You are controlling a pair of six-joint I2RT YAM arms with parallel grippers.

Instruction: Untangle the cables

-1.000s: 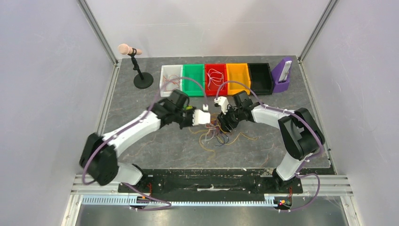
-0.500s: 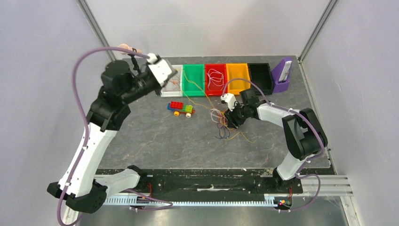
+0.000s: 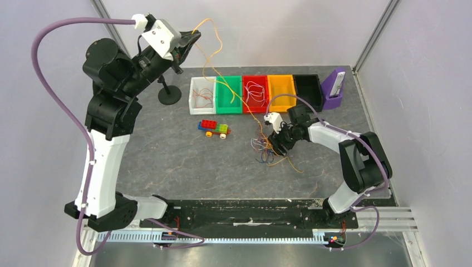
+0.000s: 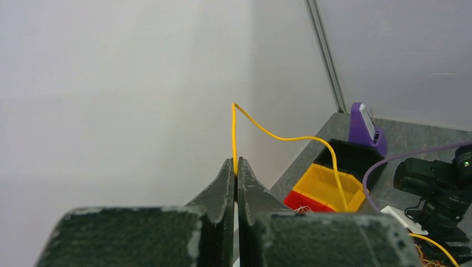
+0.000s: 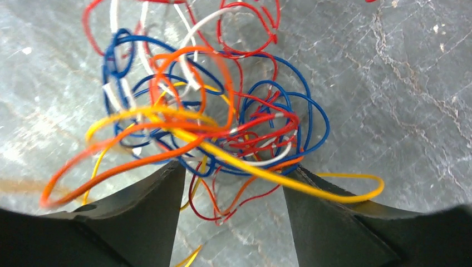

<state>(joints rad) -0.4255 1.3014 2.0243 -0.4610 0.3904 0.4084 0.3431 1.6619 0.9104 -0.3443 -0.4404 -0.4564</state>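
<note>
A tangle of thin cables in orange, yellow, blue, red and white lies on the grey table. My left gripper is raised high at the back left, shut on a yellow cable that runs down to the tangle. My right gripper is open, low over the tangle's right side. In the right wrist view the tangle lies just ahead of its fingers, with yellow and orange strands crossing over them.
A row of bins stands at the back: white, green, red, orange, black. A purple holder is beside them. A toy brick car and a microphone stand sit at the left.
My left arm swung up and back to the left from the tangle, drawing a yellow cable up with it. The toy brick car is uncovered. My right gripper stayed by the tangle.
</note>
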